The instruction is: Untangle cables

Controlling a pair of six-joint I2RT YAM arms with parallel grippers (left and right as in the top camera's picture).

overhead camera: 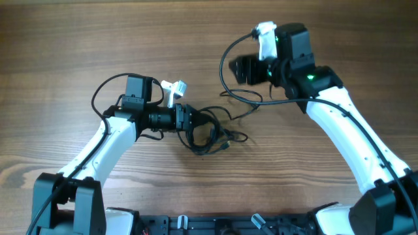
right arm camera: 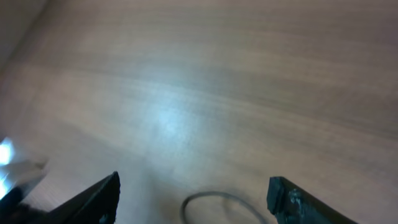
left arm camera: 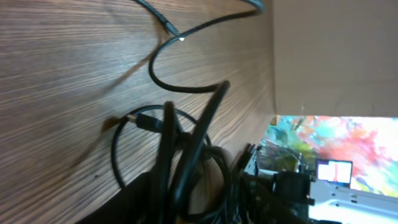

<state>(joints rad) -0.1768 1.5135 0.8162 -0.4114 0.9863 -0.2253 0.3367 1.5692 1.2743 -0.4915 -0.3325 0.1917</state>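
The cables (overhead camera: 212, 134) are thin black cords lying in a loose tangle on the wood table, just left of centre. One strand (overhead camera: 243, 115) trails up and right. My left gripper (overhead camera: 191, 121) is at the left edge of the tangle and is partly open around the cables. In the left wrist view the looping cords (left arm camera: 186, 155) bunch right at the dark jaws (left arm camera: 199, 208), and one strand (left arm camera: 180, 87) curves away over the wood. My right gripper (overhead camera: 240, 69) hovers above and right of the tangle, apart from it. It is wide open and empty (right arm camera: 193, 185). A blurred cord loop (right arm camera: 217, 199) lies below between its fingers.
The table is brown wood (overhead camera: 78, 46). A thicker black wire (overhead camera: 223, 65) fixed to the right arm loops beside the right gripper. The robot base (overhead camera: 209, 225) runs along the front edge. A wall and coloured clutter (left arm camera: 323, 143) show beyond the table in the left wrist view.
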